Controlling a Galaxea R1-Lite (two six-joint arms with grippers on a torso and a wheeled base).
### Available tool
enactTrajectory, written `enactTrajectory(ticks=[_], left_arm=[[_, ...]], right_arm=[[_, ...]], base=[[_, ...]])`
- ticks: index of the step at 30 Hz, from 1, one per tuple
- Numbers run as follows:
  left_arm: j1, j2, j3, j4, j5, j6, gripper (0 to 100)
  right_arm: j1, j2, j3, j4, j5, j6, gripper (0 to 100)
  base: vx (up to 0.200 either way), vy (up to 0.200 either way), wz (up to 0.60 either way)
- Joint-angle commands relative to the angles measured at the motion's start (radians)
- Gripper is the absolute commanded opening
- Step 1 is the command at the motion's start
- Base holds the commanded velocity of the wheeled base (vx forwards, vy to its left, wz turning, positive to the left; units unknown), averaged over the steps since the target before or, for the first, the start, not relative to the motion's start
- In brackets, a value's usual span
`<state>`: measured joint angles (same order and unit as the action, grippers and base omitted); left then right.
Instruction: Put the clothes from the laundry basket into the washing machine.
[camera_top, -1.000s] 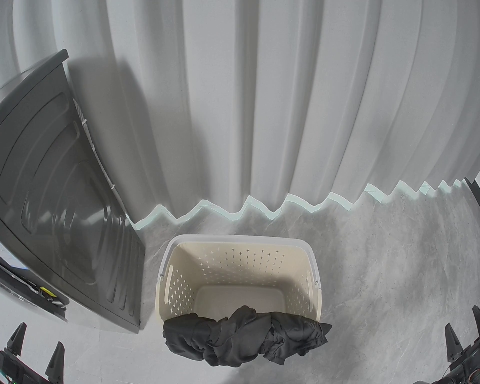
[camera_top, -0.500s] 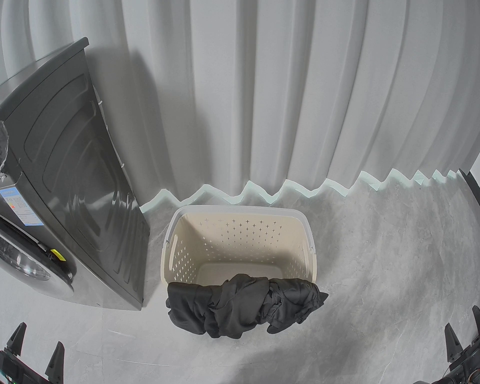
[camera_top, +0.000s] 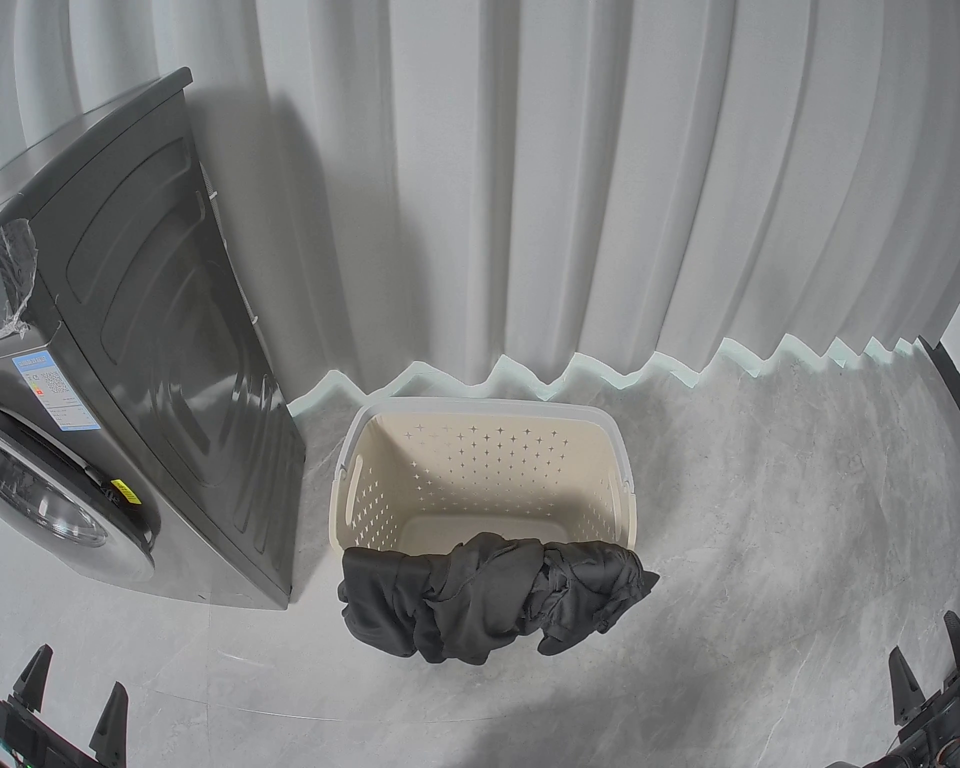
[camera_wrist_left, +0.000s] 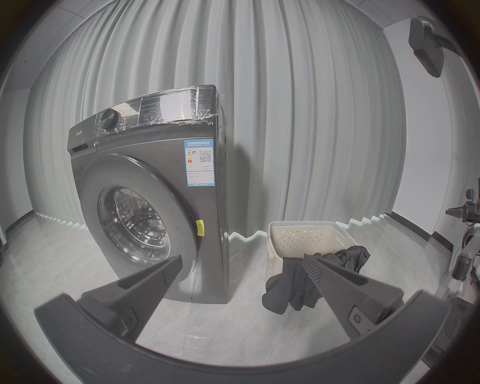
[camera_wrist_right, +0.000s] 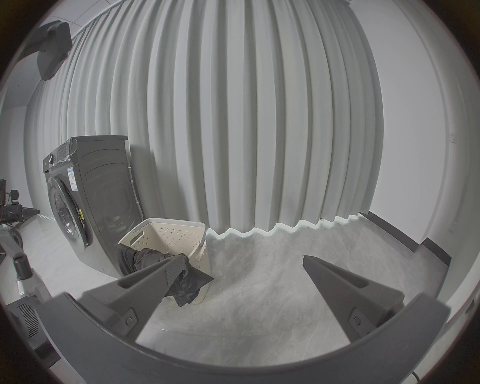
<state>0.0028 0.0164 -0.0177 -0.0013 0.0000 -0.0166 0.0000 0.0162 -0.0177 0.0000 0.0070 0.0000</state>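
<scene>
Hanging over the near rim of the laundry basket, the dark clothes spill partly down its outer wall. That basket stands on the floor just beside the washing machine, whose round door is ajar. Left hand and right hand are both spread wide, holding nothing, well apart from the basket.

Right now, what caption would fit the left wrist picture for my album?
Open left gripper faces the slightly open washing machine, with dark clothes draped over the laundry basket beside it.
</scene>
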Motion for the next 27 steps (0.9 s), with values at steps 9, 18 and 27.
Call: enactTrajectory(ticks=[9,18,27], left_arm=[[0.000,-0.016,0.016,0.000,0.000,0.000,100],[0.000,-0.016,0.016,0.000,0.000,0.000,100],[0.000,-0.016,0.016,0.000,0.000,0.000,100]], right_arm=[[0.000,-0.016,0.018,0.000,0.001,0.002,100],[0.000,-0.016,0.018,0.000,0.001,0.000,100],[0.000,-0.016,0.018,0.002,0.001,0.000,100]], base=[[0.000,0.200,0.00],[0.000,0.200,0.00],[0.000,0.200,0.00]])
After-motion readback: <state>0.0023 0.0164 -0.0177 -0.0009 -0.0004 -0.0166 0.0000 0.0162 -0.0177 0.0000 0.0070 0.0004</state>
